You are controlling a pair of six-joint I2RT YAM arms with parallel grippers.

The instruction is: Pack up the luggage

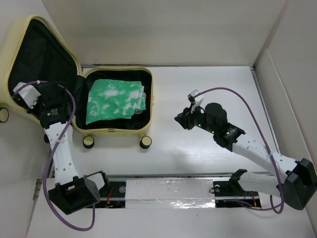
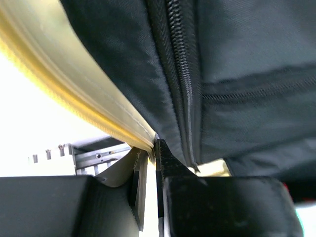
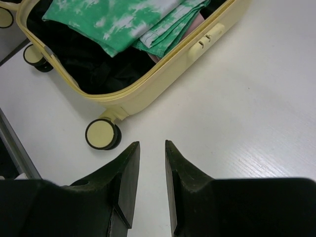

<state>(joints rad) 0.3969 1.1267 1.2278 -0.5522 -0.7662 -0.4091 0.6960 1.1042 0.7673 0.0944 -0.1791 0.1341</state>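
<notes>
Suitcase [image 1: 114, 130]: lies open at the left of the table [image 1: 208, 89], wheels toward the arms.
Lid [image 1: 44, 44]: tilted up at the far left, black lining showing.
Inside: a folded green-and-white cloth [image 1: 114, 99] fills the base.
Left pincer [image 2: 149, 155]: pinched onto the lid's yellow rim.
Right pincer [image 3: 152, 153]: barely parted, holding nothing, over bare table near a front wheel [image 3: 101, 134].

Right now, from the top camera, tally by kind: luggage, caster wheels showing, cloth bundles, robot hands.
luggage: 1
caster wheels: 3 clearly showing; the left arm may hide another
green-and-white cloth bundle: 1
hands: 2, left hand and right hand
Total: 7
</notes>
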